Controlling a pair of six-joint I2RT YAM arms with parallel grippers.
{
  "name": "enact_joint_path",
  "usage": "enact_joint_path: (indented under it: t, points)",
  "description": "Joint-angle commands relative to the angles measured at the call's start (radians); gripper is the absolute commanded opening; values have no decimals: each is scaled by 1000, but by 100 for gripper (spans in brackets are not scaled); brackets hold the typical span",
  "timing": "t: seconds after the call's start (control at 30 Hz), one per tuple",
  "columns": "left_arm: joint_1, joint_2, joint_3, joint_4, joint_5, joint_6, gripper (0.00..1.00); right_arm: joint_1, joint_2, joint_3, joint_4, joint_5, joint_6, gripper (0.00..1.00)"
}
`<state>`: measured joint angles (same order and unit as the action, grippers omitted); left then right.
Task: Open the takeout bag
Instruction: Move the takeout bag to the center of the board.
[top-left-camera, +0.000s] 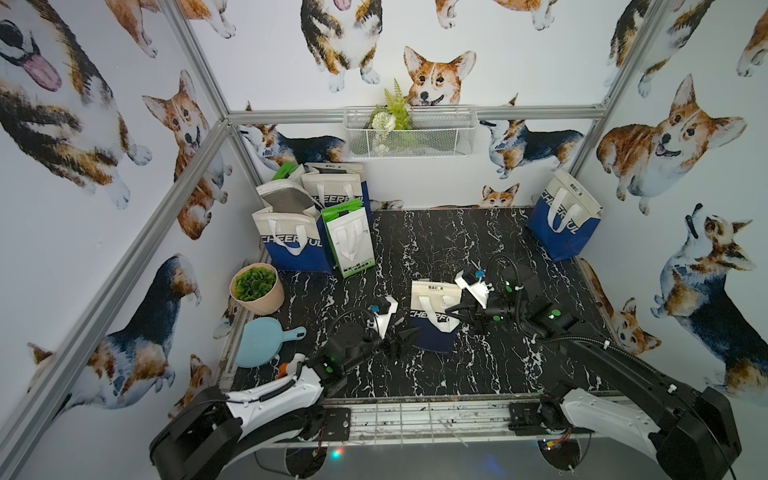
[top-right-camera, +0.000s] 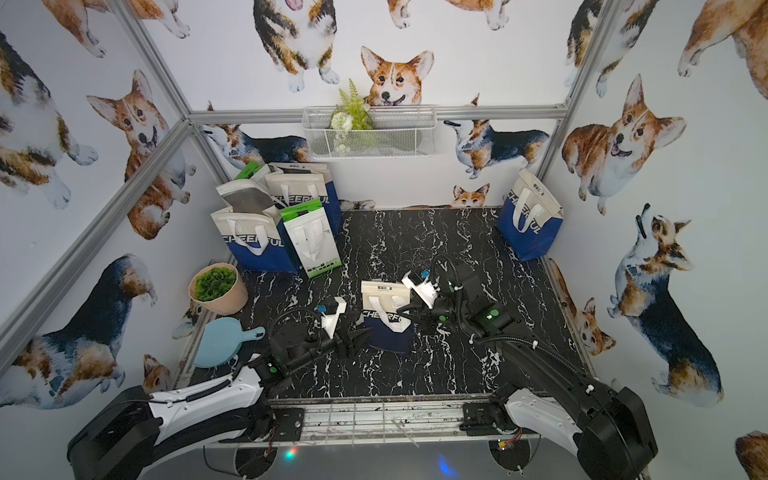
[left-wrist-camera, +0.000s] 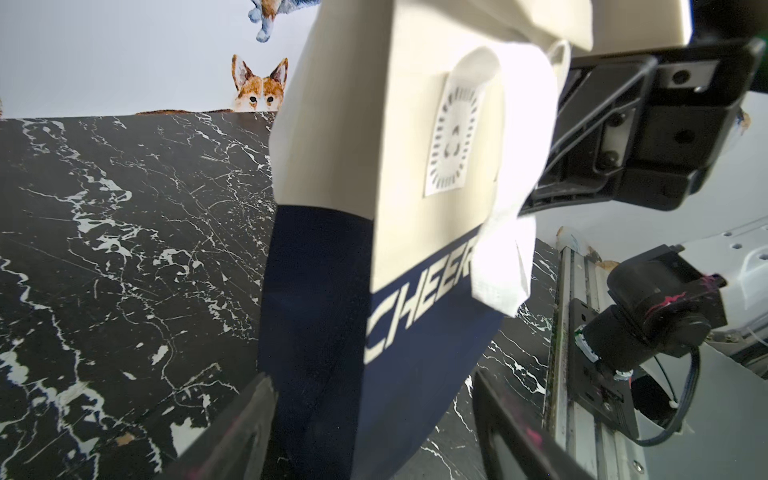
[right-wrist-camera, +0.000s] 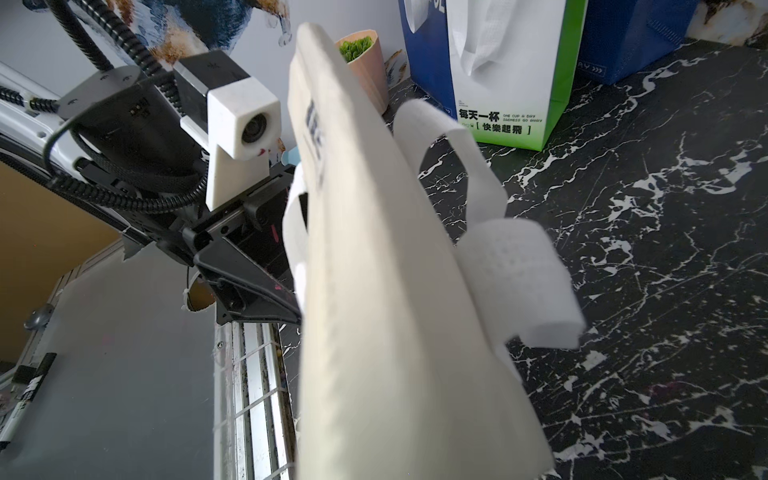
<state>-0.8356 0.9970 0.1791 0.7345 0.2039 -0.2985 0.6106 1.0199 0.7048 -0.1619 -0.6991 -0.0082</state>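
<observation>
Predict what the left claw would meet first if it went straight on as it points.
Probably the takeout bag; its dark blue lower part stands close ahead of the left claw.

Black-and-white arms (top-left-camera: 282, 390), ribbed black cables (top-left-camera: 582, 340)

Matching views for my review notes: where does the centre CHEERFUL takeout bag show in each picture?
In a top view: takeout bag mid-table.
In a top view: mid-table again.
Left wrist: fills the centre, logo visible.
Right wrist: cream top edge, centre.
Shared landmark: black marble tabletop.

Corgi-print walls (top-left-camera: 270, 62) and aluminium framing (top-left-camera: 540, 110) enclose a black marble tabletop (top-left-camera: 457, 232).
</observation>
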Motion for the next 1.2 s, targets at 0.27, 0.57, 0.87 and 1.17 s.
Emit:
enact_joint_path:
  t: [0.27, 0.57, 0.87, 1.17]
  points:
    - [-12, 50, 21, 103, 123, -16, 66, 5, 2, 2, 26, 14, -45, 0]
    - [-40, 128, 51, 160, 206, -10, 50, 6, -38, -9, 32, 65, -30, 0]
    - [-43, 95, 34, 127, 146, 2, 35, 5, -31, -9, 36, 72, -14, 17]
    - [-43, 57, 17, 110, 105, -9, 0, 6, -94, -8, 16, 228, 16, 46]
